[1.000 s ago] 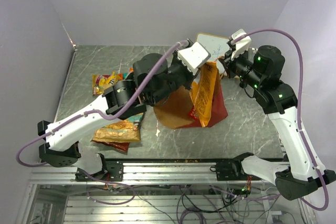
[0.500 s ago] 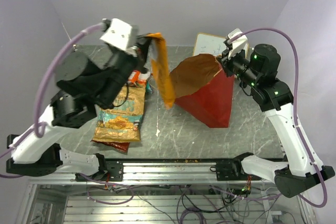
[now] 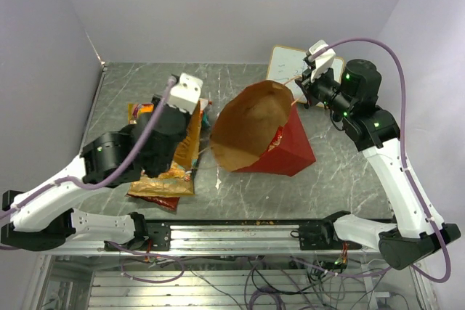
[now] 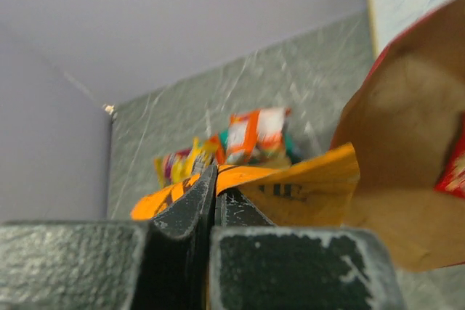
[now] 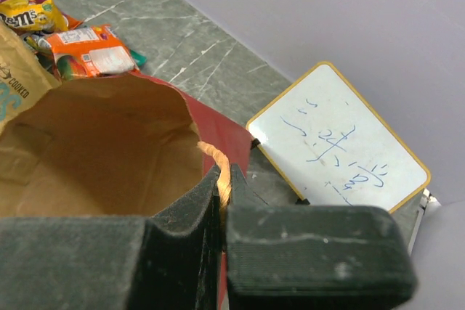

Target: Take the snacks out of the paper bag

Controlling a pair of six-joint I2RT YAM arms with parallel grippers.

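The paper bag point(image 3: 290, 152), red outside and brown inside, lies tilted with its mouth open toward the left. My right gripper point(image 3: 301, 83) is shut on its cord handle point(image 5: 221, 168) at the back rim. A red chip bag point(image 3: 276, 138) shows inside the mouth. My left gripper point(image 3: 186, 117) is shut on an orange packet point(image 4: 290, 186) and holds it over the pile of snacks left of the bag. In that pile are a tan-brown chip bag point(image 3: 163, 179), a yellow pack point(image 3: 138, 111) and an orange-teal pack point(image 4: 254, 132).
A small whiteboard point(image 3: 287, 59) with blue writing lies behind the bag, close to my right gripper; it also shows in the right wrist view point(image 5: 338, 147). Walls close the table at the left and back. The metal rail point(image 3: 240, 231) runs along the near edge.
My left gripper has carried the orange packet out of the bag, swung it left and lowered it over the snack pile. The bag has tipped so its mouth faces left.
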